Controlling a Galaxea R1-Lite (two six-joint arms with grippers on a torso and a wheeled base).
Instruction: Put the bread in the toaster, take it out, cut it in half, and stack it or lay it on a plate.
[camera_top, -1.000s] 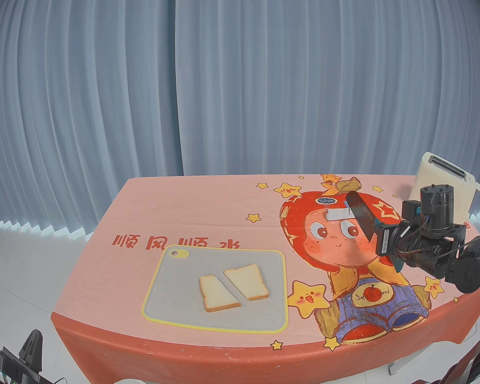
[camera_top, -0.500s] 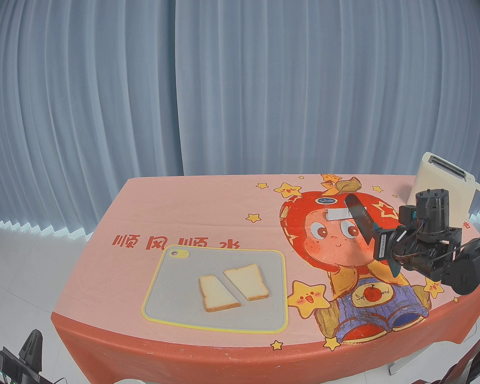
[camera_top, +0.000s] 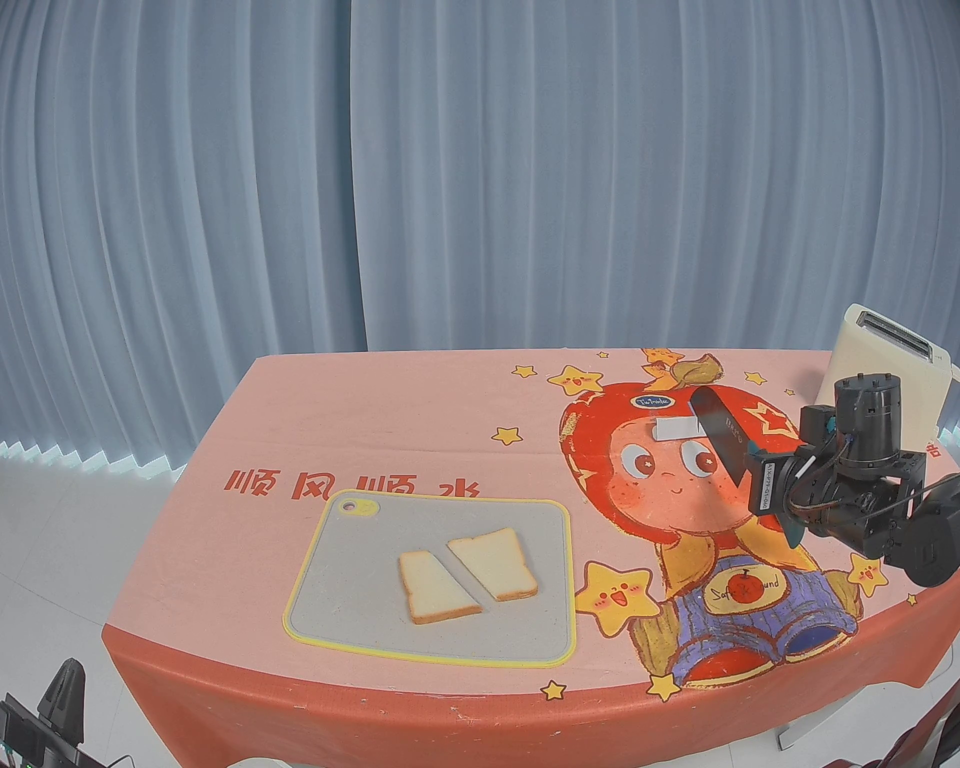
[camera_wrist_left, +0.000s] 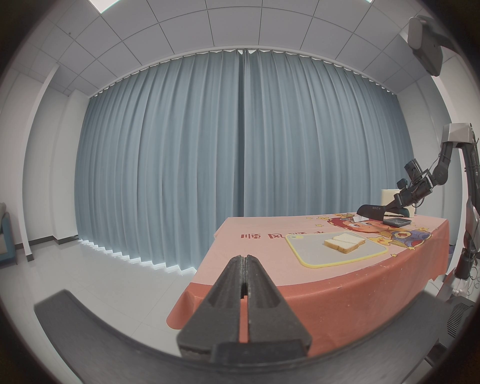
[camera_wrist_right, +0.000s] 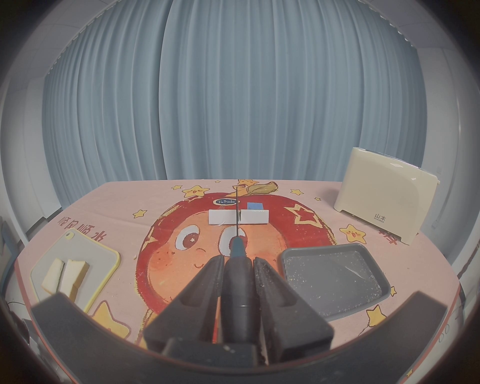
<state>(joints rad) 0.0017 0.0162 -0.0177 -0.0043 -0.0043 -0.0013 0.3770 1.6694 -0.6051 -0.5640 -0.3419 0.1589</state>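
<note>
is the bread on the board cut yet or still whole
Cut: two bread halves lie side by side on the cutting board, with a clear gap between them.

From the head we look down on the counter (camera_top: 400, 420). Our left wrist camera sits low and well off, facing it past its jaws; the right looks along the knife (camera_wrist_right: 239, 272) in its jaws — all share the cutting board (camera_top: 350, 590).

The toaster (camera_top: 893, 352) at the far right corner of the table (camera_top: 400, 420) is being clipped by the head view's right edge, and its lower part is being covered by the right arm (camera_top: 868, 402). The handle of the knife (camera_top: 722, 432) is being enclosed by the right gripper (camera_wrist_right: 237, 262). The white block (camera_top: 676, 429) is being partly covered by the blade.
</note>
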